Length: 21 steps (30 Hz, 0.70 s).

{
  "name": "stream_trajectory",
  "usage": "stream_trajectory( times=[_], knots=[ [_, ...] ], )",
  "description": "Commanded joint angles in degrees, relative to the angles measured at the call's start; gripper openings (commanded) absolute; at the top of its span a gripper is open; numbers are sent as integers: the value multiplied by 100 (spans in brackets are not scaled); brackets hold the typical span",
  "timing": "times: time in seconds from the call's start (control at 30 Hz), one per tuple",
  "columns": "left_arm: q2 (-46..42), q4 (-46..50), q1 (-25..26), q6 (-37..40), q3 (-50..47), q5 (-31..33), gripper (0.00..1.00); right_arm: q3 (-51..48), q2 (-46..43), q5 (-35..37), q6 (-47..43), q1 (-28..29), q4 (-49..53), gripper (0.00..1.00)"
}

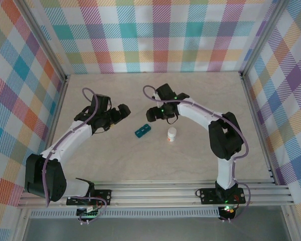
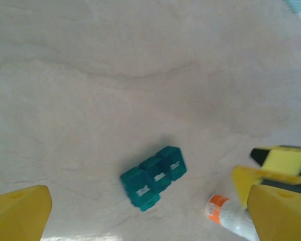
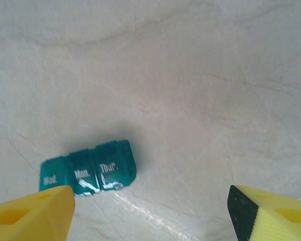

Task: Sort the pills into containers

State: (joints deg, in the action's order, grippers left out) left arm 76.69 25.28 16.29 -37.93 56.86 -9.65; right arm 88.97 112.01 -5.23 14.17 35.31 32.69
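Hard to make out:
- Teal pill box (image 1: 142,130): all three lids are down. The plastic is dark-tinted and the contents cannot be made out.
- In the left wrist view the pill box (image 2: 153,176) is soft, its labels only white smudges. The right wrist view is sharper (image 3: 88,170) and reads "Wed", "Mon.", "Thur."; a yellow finger (image 3: 32,216) crosses the Wed cell's near corner.
- White bottle (image 2: 228,216): the orange band is clear, but the rest is hidden behind a yellow finger (image 2: 281,211) and cut by the frame edge.
- Yellow-and-black block (image 2: 283,160) past the bottle runs off the frame. Cannot tell what it belongs to.

Layout, from the pill box:
- The pill box lies slantwise on the table (image 1: 200,100), touching nothing.
- The bottle (image 1: 171,134) stands upright to its right, near but apart.
- Left gripper (image 1: 121,114): to the left of the box and a little farther from the arm bases. The fingers are spread wide with nothing between them.
- Right gripper (image 1: 151,114): just beyond the box, on the far side. The fingers are parted with bare table between them, and it holds nothing.
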Motion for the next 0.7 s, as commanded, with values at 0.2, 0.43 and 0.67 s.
stream_trajectory(
  times=[0.2, 0.43, 0.67],
  knots=[
    [250, 762, 83, 739, 156, 256, 100, 314, 530, -525, 67, 94, 285, 81],
    [481, 992, 611, 1158, 141, 812, 99, 417, 668, -392, -115, 119, 439, 81],
    [538, 960, 1006, 1439, 5, 1281, 96, 572, 845, -164, -253, 219, 550, 81]
  ],
)
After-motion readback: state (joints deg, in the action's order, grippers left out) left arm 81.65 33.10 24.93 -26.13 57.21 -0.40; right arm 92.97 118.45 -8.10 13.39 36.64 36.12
